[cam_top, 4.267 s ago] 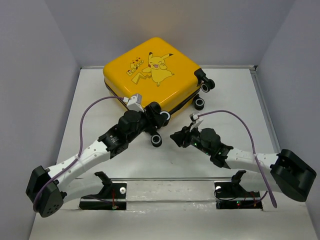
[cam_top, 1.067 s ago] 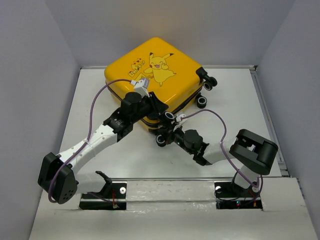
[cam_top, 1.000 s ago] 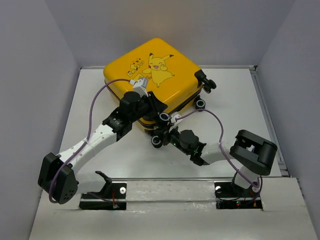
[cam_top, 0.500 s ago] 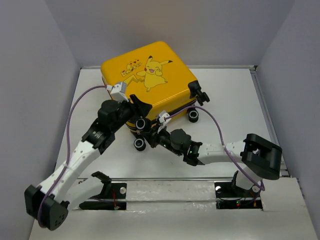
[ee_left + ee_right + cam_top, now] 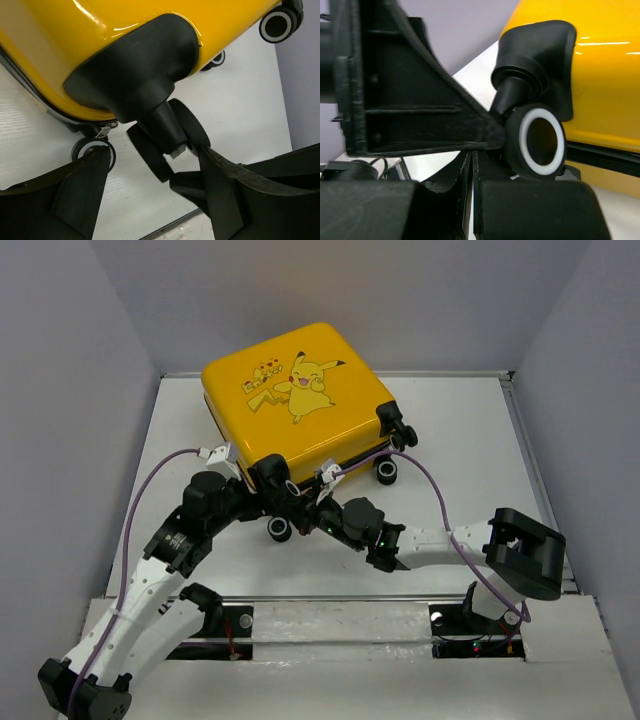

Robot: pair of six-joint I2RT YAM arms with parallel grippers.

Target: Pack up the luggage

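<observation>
Yellow luggage [image 5: 295,400] lies shut, print up, at the far side of a white table [image 5: 470,440] between grey walls [image 5: 60,390].
Left gripper [image 5: 262,478] fingers stand apart around a caster wheel [image 5: 165,145]; right gripper [image 5: 308,512] fingers together alongside.

I log: luggage [image 5: 310,435] shell, glossy smooth yellow hard plastic; caster wheel [image 5: 538,141], matt black plastic; table [image 5: 480,440], matt white.

top cam: up behind my bases, looking down over the table [image 5: 460,420] | left wrist: tight under the luggage [image 5: 100,30], facing a caster [image 5: 165,127] | right wrist: nose-to-wheel too | shared: luggage's wheeled edge
</observation>
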